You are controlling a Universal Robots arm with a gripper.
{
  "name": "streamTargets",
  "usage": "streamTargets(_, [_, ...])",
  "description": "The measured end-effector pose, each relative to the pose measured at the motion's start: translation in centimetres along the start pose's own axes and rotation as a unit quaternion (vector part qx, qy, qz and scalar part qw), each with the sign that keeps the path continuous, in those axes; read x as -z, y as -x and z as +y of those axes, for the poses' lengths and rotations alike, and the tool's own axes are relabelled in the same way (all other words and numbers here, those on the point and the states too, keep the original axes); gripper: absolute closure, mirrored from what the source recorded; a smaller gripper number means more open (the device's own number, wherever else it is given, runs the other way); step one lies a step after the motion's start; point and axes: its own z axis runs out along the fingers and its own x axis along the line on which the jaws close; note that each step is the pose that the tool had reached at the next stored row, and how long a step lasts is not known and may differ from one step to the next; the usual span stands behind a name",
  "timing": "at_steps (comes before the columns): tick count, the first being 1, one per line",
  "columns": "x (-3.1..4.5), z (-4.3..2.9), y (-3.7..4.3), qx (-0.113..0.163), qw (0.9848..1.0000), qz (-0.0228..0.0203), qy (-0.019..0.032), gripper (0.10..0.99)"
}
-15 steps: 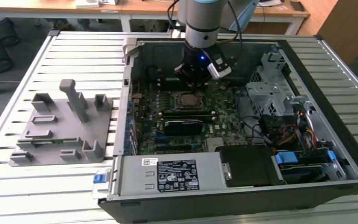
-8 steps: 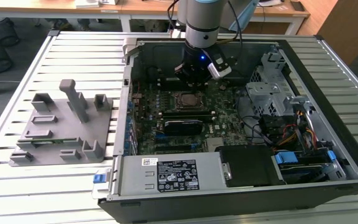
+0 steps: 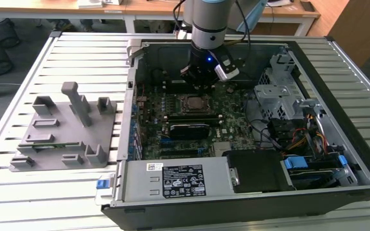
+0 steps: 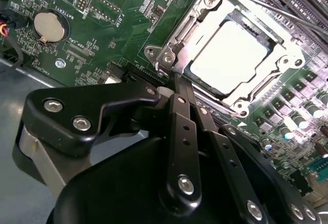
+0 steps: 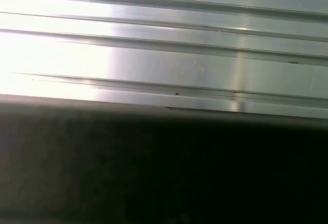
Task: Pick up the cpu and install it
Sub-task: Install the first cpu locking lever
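CPU is sitting in the socket frame on the motherboard in the second wrist view, its pale metal top glaring under the light, lying flat inside the frame's opening. The gripper is reaching toward the near edge of that frame, and its two dark fingers are lying pressed together with nothing between them, their tips just beside the frame's corner and apart from the chip. A round coin battery is resting on the board well away from the socket.

Moving to the exterior view, the arm is hanging down into the open computer case, with the gripper hovering just above the socket frame near the middle of the motherboard. A grey parts fixture is standing on the slatted metal surface to the exterior view's left of the case; whether any of its pockets is occupied is not clear.

Turning to the first wrist view, pale metal slats are running across above a dark band, and nothing of the task is appearing there.

Judging from this, the picking up and placing appear done: the chip is lying seated and released. Whether the frame's latch is fully closed over it is hard to tell.
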Motion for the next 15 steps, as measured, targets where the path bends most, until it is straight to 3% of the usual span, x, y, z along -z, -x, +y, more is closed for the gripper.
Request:
streamTargets(5, [-0.10, 0.01, -0.01, 0.000, 1.0000, 0.0001, -0.0001, 0.980])
streamTargets(11, [-0.10, 0.04, 0.00, 0.000, 0.9999, -0.0010, 0.0140, 0.980])
streamTargets(15, [0.94, 0.06, 0.02, 0.000, 0.9999, -0.0010, 0.0140, 0.980])
